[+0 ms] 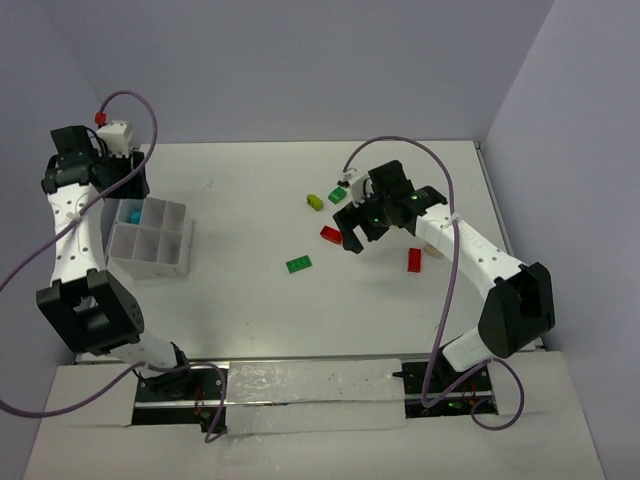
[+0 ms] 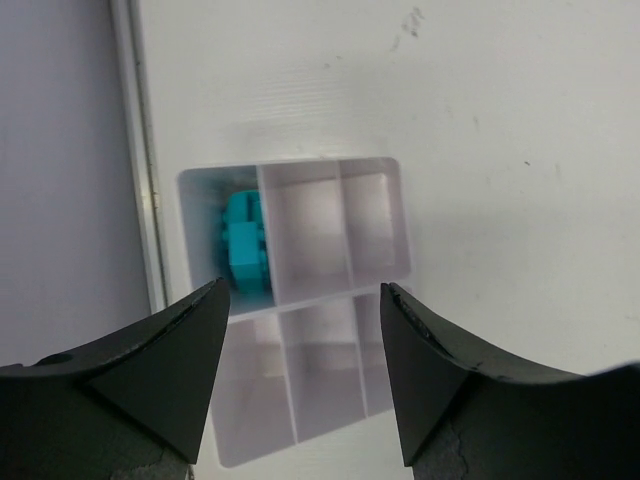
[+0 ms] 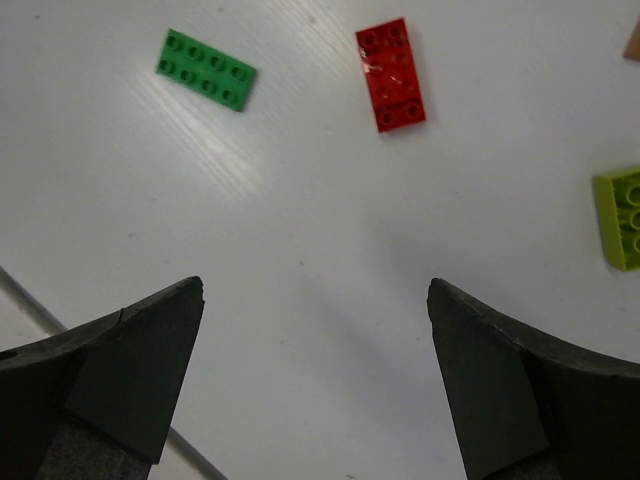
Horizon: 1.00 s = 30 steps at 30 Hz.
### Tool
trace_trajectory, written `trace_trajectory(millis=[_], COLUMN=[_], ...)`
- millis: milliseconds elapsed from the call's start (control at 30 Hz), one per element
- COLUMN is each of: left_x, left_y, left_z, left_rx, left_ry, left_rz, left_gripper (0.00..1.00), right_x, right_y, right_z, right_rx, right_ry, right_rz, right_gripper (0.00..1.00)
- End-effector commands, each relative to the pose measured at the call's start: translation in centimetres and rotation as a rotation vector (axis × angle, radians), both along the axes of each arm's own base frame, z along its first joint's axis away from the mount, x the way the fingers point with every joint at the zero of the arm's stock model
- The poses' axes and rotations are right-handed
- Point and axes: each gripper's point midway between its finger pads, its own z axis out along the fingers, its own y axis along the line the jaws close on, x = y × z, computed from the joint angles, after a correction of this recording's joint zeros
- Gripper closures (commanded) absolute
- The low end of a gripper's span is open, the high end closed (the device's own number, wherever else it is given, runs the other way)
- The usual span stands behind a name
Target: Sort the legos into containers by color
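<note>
The white six-compartment container (image 1: 152,262) stands at the table's left and shows in the left wrist view (image 2: 300,164). A blue lego (image 1: 133,215) lies in its far left compartment, also seen by the left wrist (image 2: 245,245). My left gripper (image 1: 134,180) (image 2: 302,290) is open and empty above the container. On the table lie a flat green lego (image 1: 298,264) (image 3: 205,70), a red one (image 1: 331,235) (image 3: 391,75), a yellow-green one (image 1: 314,201) (image 3: 620,218), a second green one (image 1: 337,196) and a second red one (image 1: 414,259). My right gripper (image 1: 351,232) (image 3: 315,285) is open and empty, just right of the first red lego.
A tan lego corner (image 3: 632,42) shows at the right wrist view's edge. Walls close the table at the back and both sides; the container sits near the left wall.
</note>
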Motion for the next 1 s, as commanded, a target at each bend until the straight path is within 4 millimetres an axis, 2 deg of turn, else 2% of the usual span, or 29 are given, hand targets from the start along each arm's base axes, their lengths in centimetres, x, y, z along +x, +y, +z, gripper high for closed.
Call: trace_trajectory(millis=[0, 133, 233, 333, 433, 633, 733, 967], left_x=[-0.8, -1.8, -2.8, -3.7, -4.1, -4.1, -3.8, -3.5], left_y=[-3.3, -7.2, -10.7, -13.1, -14.4, -15.5, -15.7, -15.9], left_z=[1.7, 1.1, 0.6, 0.9, 0.9, 0.2, 0.3, 0.5], left_rx=[0.01, -0.042, -0.108, -0.155, -0.159, -0.172, -0.181, -0.202], left_ry=[-0.08, -0.058, -0.022, -0.025, -0.035, -0.015, -0.009, -0.016], left_rz=[-0.101, -0.222, -0.349, -0.42, -0.446, -0.455, -0.452, -0.445], left_gripper=[0.29, 0.28, 0.29, 0.29, 0.29, 0.29, 0.29, 0.3], right_x=[0.8, 3.2, 7.5, 9.6, 11.2, 13.5, 14.0, 14.8], right_y=[-4.1, -7.1, -9.6, -11.6, -12.1, -12.7, -12.7, -13.0], right_z=[0.0, -1.2, -1.0, -3.3, -5.2, -8.0, -9.7, -11.1], right_rx=[-0.066, -0.136, -0.192, -0.228, -0.268, -0.309, -0.311, -0.331], right_ry=[-0.044, -0.07, -0.102, -0.026, 0.003, 0.034, 0.072, 0.093], right_rz=[-0.078, -0.108, -0.092, -0.074, -0.007, 0.041, 0.055, 0.078], right_gripper=[0.01, 0.01, 0.02, 0.03, 0.02, 0.0, 0.01, 0.05])
